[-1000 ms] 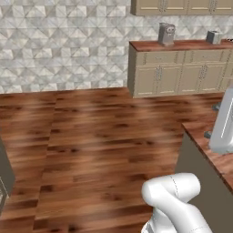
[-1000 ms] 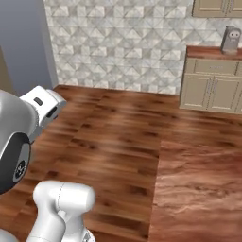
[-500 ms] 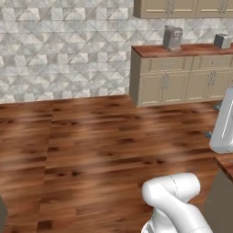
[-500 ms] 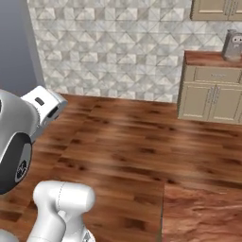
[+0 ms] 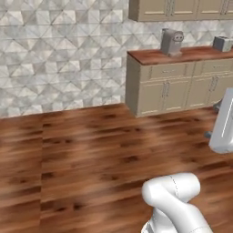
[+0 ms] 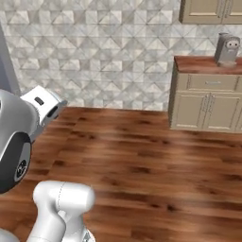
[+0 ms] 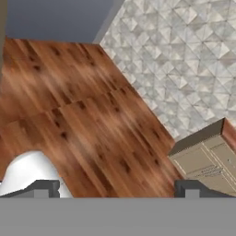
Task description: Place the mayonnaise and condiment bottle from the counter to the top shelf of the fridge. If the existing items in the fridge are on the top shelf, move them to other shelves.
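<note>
we see a home kitchen: a counter [image 5: 182, 55] of reddish-brown wood over beige drawer fronts, wall cabinets [image 5: 179, 9] above it, a small grey appliance [image 5: 171, 42] on the worktop, a grey patterned tile wall [image 5: 59, 54], and a wood plank floor [image 5: 91, 154].

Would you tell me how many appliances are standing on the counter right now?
2: a grey coffee machine near the counter's left end, and a toaster further right, at the picture's edge. More may lie beyond the frame.

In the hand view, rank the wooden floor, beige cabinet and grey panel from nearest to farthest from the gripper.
1. Wooden floor, just ahead of the gripper.
2. Beige cabinet, lower right.
3. Grey panel, at the top, past the floor's far end.
</note>
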### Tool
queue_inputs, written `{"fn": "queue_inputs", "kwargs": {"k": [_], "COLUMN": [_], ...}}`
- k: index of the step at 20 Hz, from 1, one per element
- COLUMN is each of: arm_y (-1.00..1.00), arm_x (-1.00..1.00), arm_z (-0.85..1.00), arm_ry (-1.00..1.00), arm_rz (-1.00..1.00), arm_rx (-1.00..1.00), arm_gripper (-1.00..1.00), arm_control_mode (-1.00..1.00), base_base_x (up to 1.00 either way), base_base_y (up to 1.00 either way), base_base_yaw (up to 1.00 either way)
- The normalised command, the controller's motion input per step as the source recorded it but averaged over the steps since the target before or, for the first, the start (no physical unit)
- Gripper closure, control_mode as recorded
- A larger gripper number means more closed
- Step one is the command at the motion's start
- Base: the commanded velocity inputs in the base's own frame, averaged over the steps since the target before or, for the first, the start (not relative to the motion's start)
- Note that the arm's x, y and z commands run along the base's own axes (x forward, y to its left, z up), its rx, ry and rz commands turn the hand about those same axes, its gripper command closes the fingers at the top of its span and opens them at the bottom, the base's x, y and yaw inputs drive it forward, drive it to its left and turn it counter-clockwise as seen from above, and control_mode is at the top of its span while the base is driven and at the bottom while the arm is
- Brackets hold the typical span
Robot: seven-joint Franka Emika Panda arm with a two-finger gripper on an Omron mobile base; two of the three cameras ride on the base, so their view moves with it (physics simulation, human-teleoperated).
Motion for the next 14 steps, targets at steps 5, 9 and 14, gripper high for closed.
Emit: {"fn": "queue_inputs", "kwargs": {"k": [5,9,14], "arm_y": [0.0,0.0,0.0], "arm_x": [0.0,0.0,0.0], "arm_z": [0.0,0.0,0.0], "arm_ry": [0.0,0.0,0.0], "arm_rz": [0.0,0.0,0.0], "arm_rx": [0.0,0.0,0.0], "arm_gripper": [-1.0,-1.0,-1.0], "arm_control_mode": [1.0,1.0,1.0], "base_base_x": [0.81,0.4,0.4], "base_base_y": [0.26,0.25,0.28], "base_base_yaw": [-0.6,-0.79,-0.81]}}
